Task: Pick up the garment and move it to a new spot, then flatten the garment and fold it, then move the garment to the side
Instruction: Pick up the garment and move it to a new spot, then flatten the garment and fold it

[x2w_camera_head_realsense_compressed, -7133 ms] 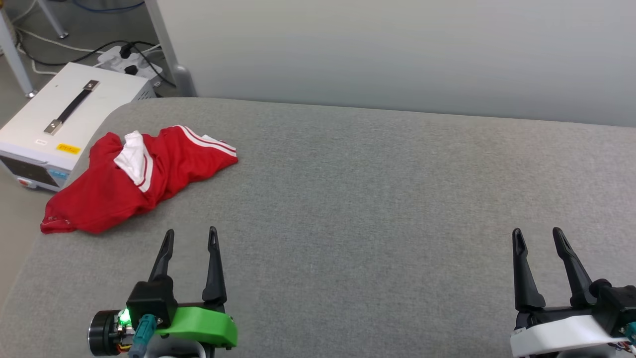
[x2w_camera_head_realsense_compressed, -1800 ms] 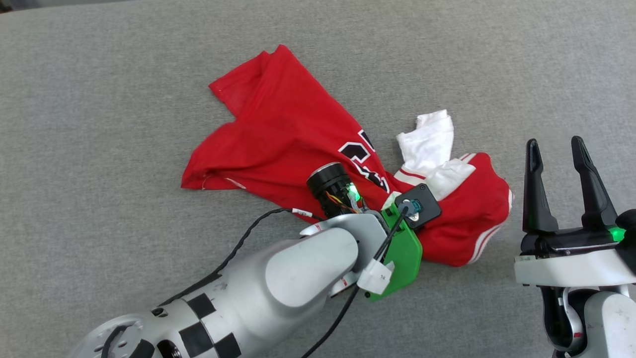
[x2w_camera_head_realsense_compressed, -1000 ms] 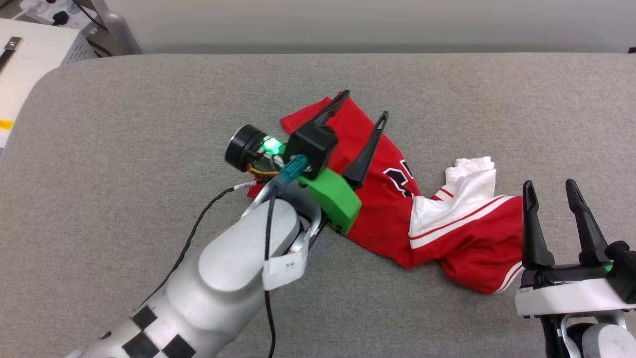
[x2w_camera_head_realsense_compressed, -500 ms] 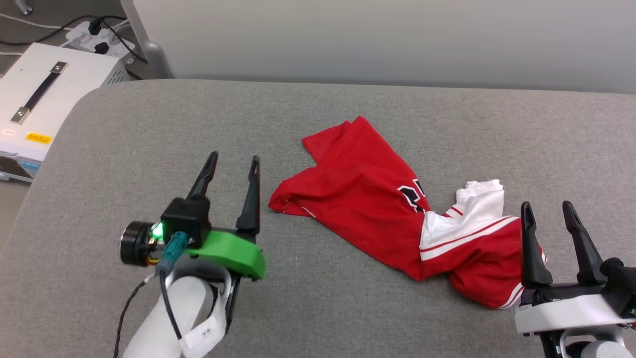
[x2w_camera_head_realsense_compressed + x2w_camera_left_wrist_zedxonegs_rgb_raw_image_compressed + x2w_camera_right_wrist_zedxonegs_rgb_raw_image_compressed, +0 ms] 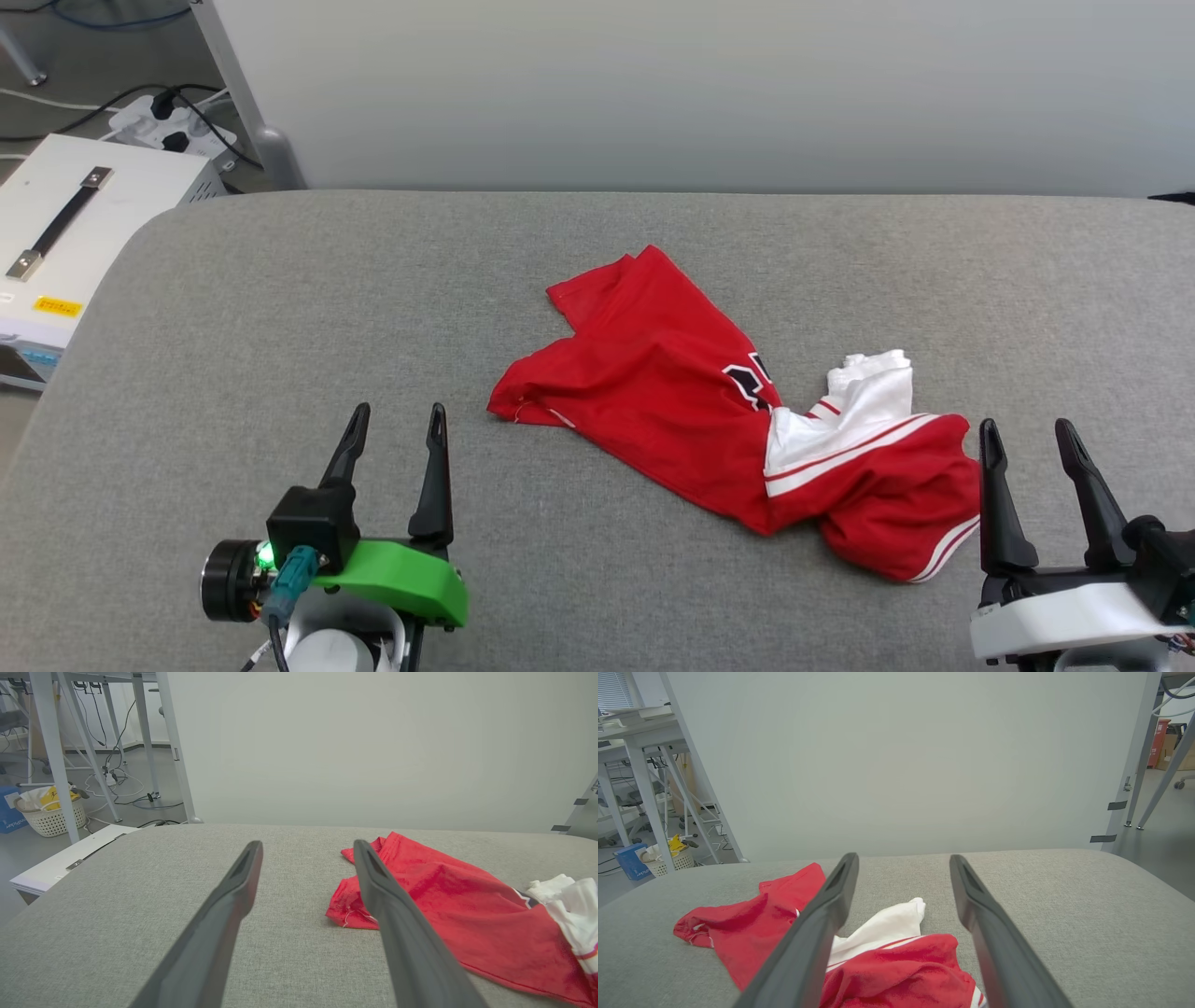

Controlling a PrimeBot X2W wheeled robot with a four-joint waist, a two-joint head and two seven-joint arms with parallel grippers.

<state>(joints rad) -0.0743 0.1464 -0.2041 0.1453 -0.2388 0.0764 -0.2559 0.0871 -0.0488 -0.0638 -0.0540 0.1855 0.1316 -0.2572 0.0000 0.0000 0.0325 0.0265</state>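
Now that the left gripper [image 5: 398,413] has let go and drawn back, spread and holding nothing like the right gripper [image 5: 1026,427], the garment [image 5: 709,420] lies crumpled centre-right on the table [image 5: 280,308], step 1 done, flattening likely next.

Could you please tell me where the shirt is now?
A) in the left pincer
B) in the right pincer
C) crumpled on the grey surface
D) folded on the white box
C: the shirt lies crumpled on the grey surface; the left pincer and right pincer are open and empty.

The left gripper [image 5: 399,413] has released the garment [image 5: 653,378] and drawn back.
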